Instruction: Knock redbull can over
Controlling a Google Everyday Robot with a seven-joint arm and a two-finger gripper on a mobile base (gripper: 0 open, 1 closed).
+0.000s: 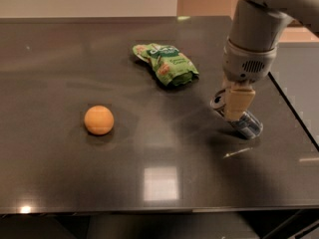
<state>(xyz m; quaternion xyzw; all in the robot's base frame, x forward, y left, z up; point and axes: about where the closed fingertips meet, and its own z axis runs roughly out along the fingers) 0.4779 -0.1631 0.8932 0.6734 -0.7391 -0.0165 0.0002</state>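
Gripper down on the tipped redbull can at the right of the worktop

The gripper [238,103] hangs low over the dark worktop [60,54], touching the redbull can [248,125]. The can lies slanted rather than upright. Its shiny top pokes out just left of the jaws and its base just right and nearer the camera. I cannot tell whether the jaws are spread or pressed together. A green snack bag [167,63] lies left of the jaws and farther back. An orange ball [98,120] sits well apart to their left.
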